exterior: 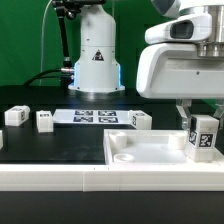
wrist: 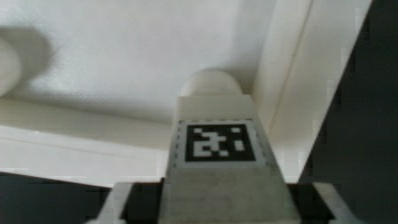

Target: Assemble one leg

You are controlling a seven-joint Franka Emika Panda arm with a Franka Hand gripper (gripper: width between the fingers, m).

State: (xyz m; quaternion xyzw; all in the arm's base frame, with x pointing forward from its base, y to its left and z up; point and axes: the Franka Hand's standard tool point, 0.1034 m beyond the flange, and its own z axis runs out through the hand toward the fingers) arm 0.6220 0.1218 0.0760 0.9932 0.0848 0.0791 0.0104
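Observation:
My gripper [exterior: 203, 128] is shut on a leg [exterior: 202, 136], a small white block with a black-and-white marker tag on its face. It holds the leg upright over the corner of the wide white tray-like panel [exterior: 150, 150] at the exterior view's right. In the wrist view the leg [wrist: 219, 135] runs out from between my fingers [wrist: 143, 200], its rounded end over the panel's inner floor [wrist: 125, 90] beside the raised rim [wrist: 302, 80]. A round recess [wrist: 15, 60] shows at the frame edge. I cannot tell whether the leg touches the panel.
Four loose legs stand on the black table: three at the exterior view's left, one [exterior: 140, 120] behind the panel. The marker board [exterior: 92, 116] lies flat at the back. The robot base [exterior: 95, 60] stands behind it.

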